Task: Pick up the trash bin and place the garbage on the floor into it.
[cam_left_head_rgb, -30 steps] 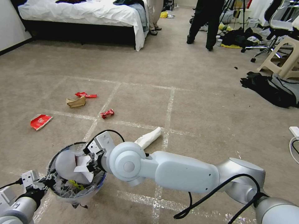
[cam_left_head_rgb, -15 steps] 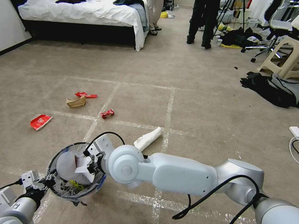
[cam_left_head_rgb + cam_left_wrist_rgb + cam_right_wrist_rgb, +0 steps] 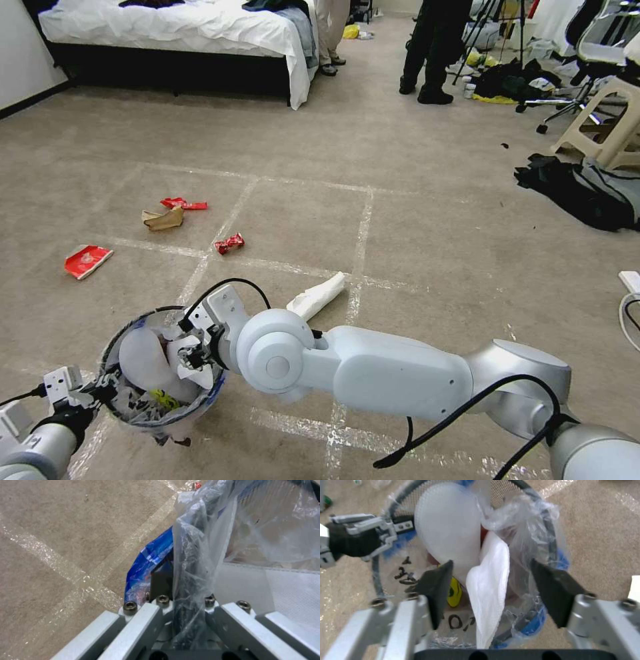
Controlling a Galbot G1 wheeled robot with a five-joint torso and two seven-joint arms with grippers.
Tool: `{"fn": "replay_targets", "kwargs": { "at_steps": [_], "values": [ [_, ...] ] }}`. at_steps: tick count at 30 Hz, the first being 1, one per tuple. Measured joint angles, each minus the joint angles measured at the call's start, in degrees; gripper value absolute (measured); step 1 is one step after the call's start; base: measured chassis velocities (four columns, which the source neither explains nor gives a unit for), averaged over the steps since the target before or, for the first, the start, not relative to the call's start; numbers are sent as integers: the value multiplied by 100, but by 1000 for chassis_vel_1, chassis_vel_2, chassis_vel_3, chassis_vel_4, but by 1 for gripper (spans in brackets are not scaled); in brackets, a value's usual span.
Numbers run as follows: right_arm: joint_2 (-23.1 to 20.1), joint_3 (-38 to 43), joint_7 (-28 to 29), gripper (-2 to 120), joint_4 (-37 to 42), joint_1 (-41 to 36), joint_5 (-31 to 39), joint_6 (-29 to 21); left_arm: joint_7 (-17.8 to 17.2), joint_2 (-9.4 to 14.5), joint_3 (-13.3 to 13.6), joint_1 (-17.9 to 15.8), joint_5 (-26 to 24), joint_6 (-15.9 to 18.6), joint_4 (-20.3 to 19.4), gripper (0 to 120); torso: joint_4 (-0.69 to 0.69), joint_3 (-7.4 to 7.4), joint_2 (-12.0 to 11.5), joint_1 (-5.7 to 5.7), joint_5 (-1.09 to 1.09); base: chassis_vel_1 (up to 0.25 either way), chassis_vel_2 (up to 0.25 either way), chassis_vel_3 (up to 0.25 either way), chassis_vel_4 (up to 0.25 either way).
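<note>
The right gripper [image 3: 491,590] hangs over the mouth of the trash bin [image 3: 117,347] with its pads [image 3: 436,590] spread wide; a white slipper [image 3: 488,590] stands between them, touching neither as far as the right wrist view shows, its lower end already among the litter inside, so the step in hand looks like the drop of one piece of garbage (the release seems made). Just beside it, across the bin's mouth, the left gripper [image 3: 83,395] is clamped on the bin's black rim through the crinkled liner [image 3: 200,530], holding the bin off the floor [image 3: 413,220].

The next move calls for lifting the right gripper straight up, clear of the rim and the loose plastic, which could snag a pad; then a reach outward. Near it lies another white slipper [image 3: 319,295]; farther off a crushed red wrapper [image 3: 229,243], brown paper [image 3: 164,219], a red strip [image 3: 183,203] and a flat red packet [image 3: 87,260]. The carpet between these is open; the dark clothes [image 3: 580,190] lie well apart.
</note>
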Motion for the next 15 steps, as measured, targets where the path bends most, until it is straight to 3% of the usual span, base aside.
{"fn": "replay_targets", "kwargs": {
  "at_steps": [8, 15],
  "values": [
    [-82, 211, 0, 96, 272, 93, 11, 0, -1, 3, -17, -5, 9, 1, 66, 1, 0, 0, 0, 0, 0, 0, 0, 0, 0],
    [-186, 555, -114, 100, 488, 123, 11, 0, -10, 35, -58, -10, -9, 0, 86, 1, 0, 0, 0, 0, 0, 0, 0, 0, 0]
  ]
}}
